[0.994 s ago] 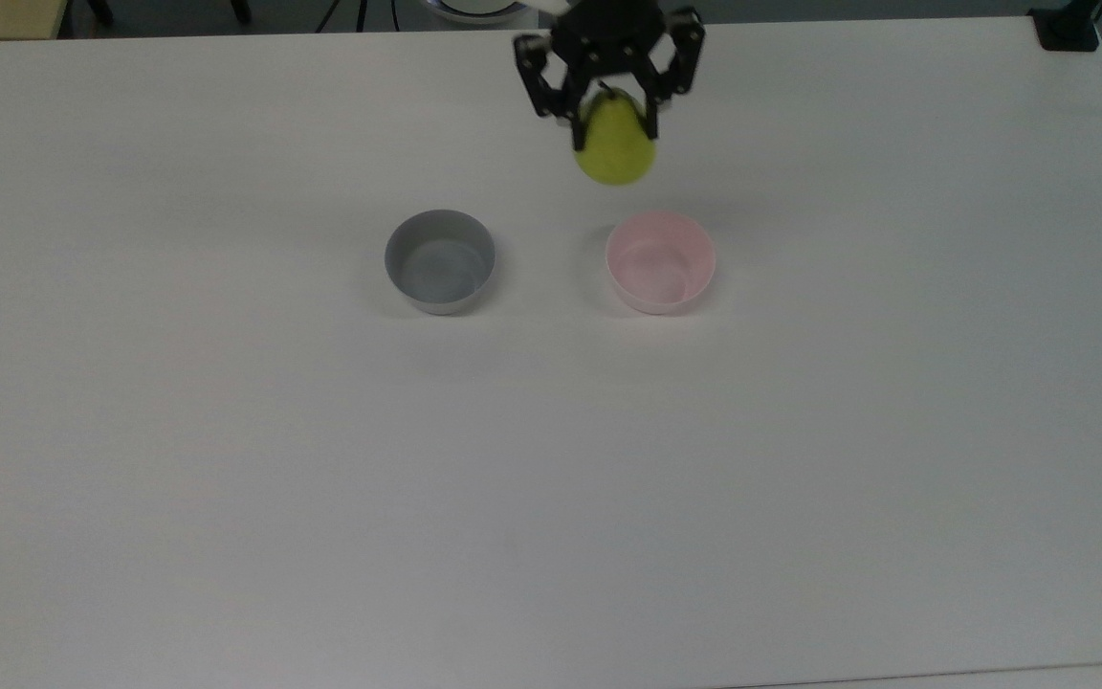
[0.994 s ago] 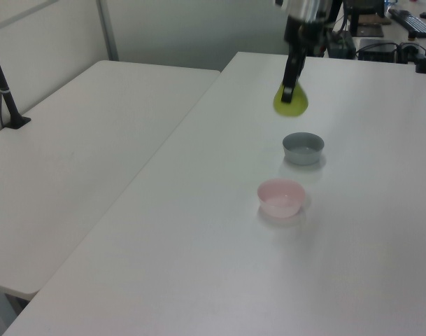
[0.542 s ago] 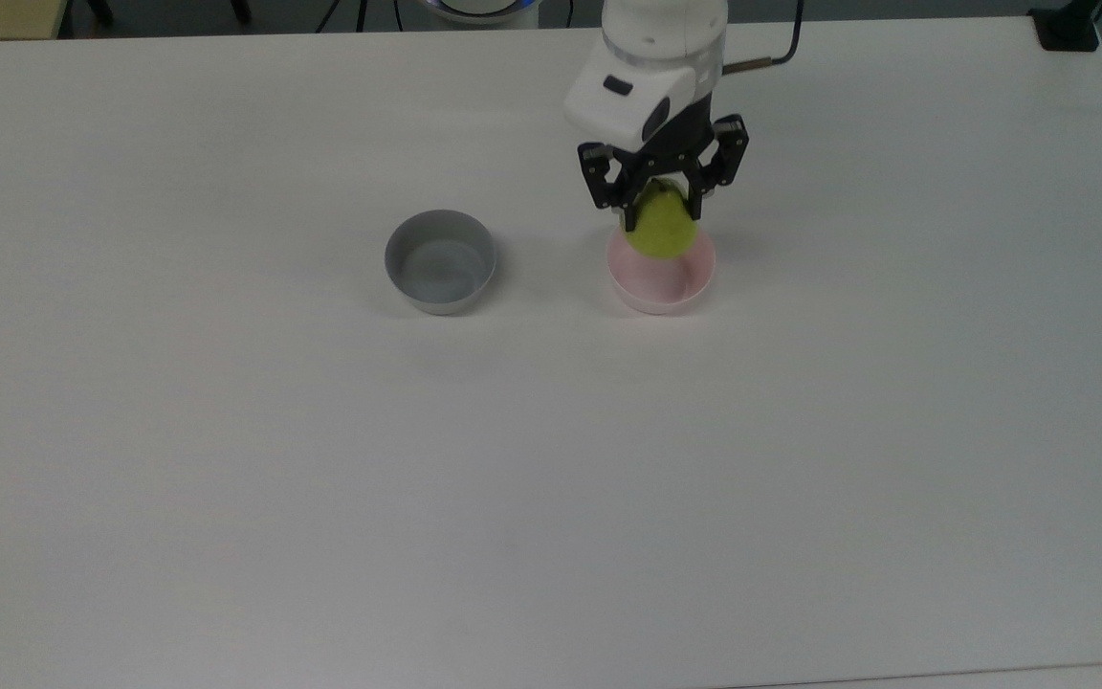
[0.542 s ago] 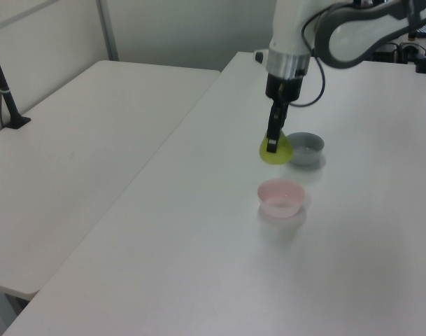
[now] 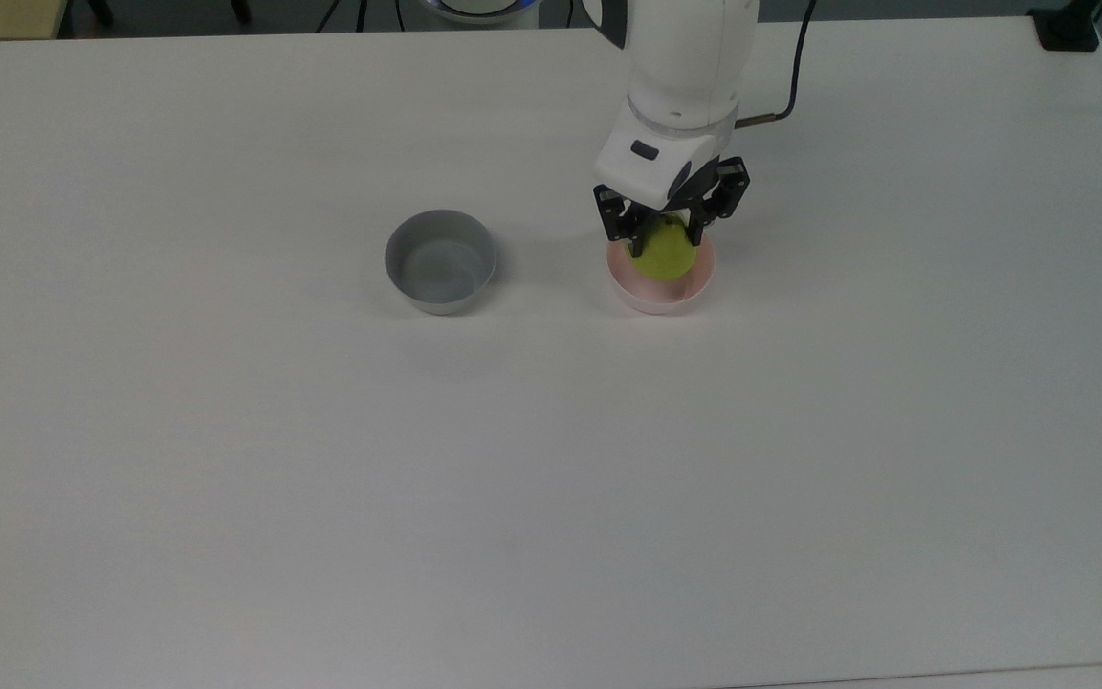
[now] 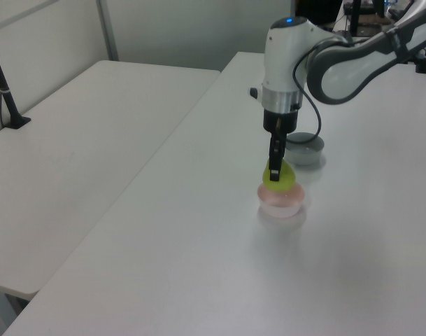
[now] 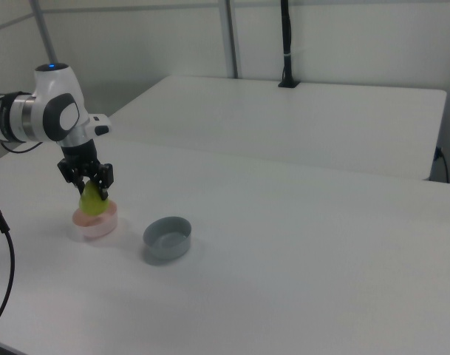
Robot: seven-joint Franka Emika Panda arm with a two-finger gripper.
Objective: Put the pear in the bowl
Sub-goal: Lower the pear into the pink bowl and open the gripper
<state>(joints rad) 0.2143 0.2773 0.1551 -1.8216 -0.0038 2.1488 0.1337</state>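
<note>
Top view first: gripper (image 5: 666, 237) hangs straight down over the pink bowl (image 5: 661, 297), its black fingers (image 5: 629, 233) clamped on the upper part of the pear (image 5: 662, 256); the pear's rounded bottom sits within the bowl's rim, though whether it touches the bowl's floor is hard to say; the bowl stands on the white table (image 5: 551, 478) nearer the far edge than the near one, and the grey bowl (image 5: 440, 261) stands well apart toward the top view's left, level with it.

Left view: the gripper (image 6: 274, 170) points down from the white arm (image 6: 289, 49); the pear (image 6: 281, 178) is held at the bowl's rim, its top between the jaws; the grey bowl (image 6: 305, 150) lies just behind, partly hidden by the arm.

Right view: the gripper (image 7: 88, 184) grips the pear (image 7: 91, 202) upright at the bowl's rim, near the table's (image 7: 298, 266) edge at the right view's left; the grey bowl (image 7: 167, 237) sits just right of the pink bowl.
</note>
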